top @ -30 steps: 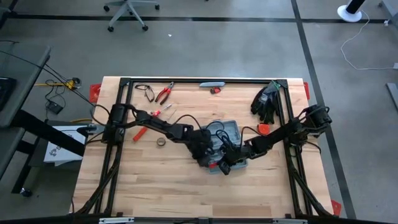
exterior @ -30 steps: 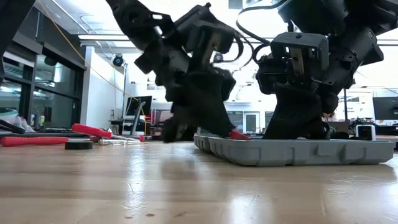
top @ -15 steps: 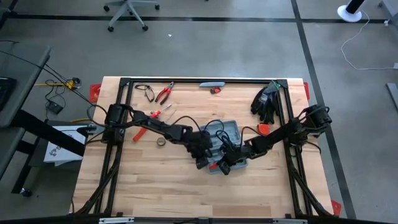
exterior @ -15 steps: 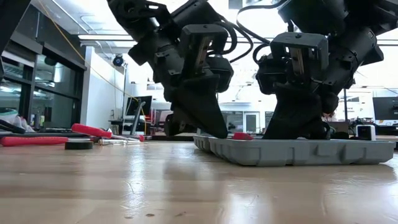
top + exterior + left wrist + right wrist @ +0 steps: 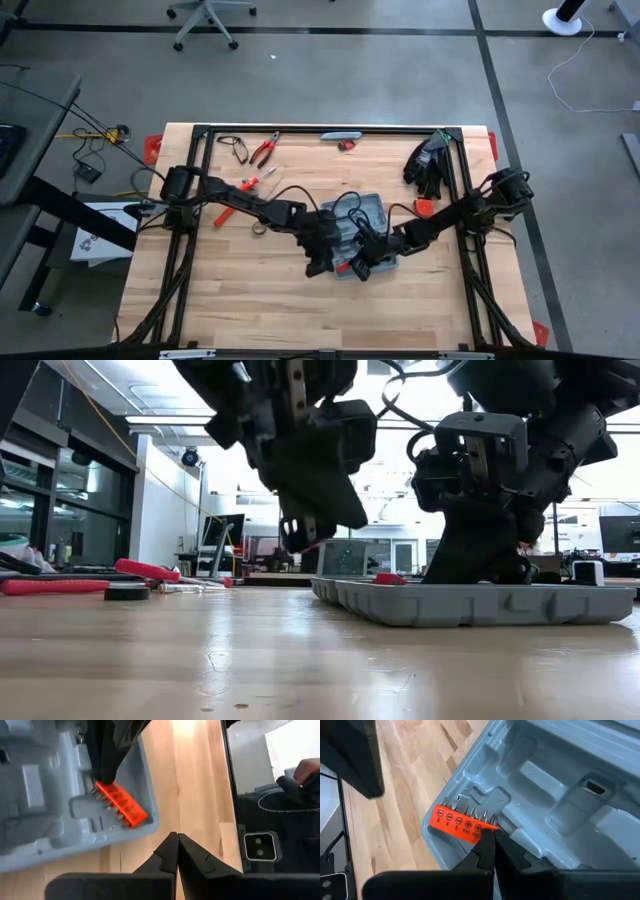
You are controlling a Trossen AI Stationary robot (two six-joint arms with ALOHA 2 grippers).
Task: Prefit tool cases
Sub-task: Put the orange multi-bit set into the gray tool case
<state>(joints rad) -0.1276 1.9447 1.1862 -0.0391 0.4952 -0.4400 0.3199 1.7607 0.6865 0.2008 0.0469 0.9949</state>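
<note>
The tool case (image 5: 366, 225) lies open on the table's middle, its grey moulded inside facing up (image 5: 560, 795). An orange bit holder (image 5: 460, 822) sits in a slot at the case's near-left corner (image 5: 122, 805). My right gripper (image 5: 492, 834) is shut, with its tips down on that holder. It also shows in the low view (image 5: 470, 565), standing in the case. My left gripper (image 5: 176, 837) is shut on nothing. It hangs above the bare wood just left of the case (image 5: 300, 535), (image 5: 320, 262). My right gripper presses its shut fingertips (image 5: 103, 776) on one end of the orange bit holder (image 5: 479, 829), by the mark PH2. The fingers slant down from the table's right side. The holder sits tilted in the case, partly above the rim.
Loose tools lie at the far left: red pliers (image 5: 264, 150), a red-handled tool (image 5: 225, 215), a small screwdriver (image 5: 255, 182) and a tape roll (image 5: 259, 228). Black gloves (image 5: 428, 165) lie at the far right. The near half of the table is bare wood.
My left gripper has risen from the case's near-left corner, where its tips stood at the orange holder. It has rolled about its own axis and drifted a little toward the table's left. The holder and the case stay put.
</note>
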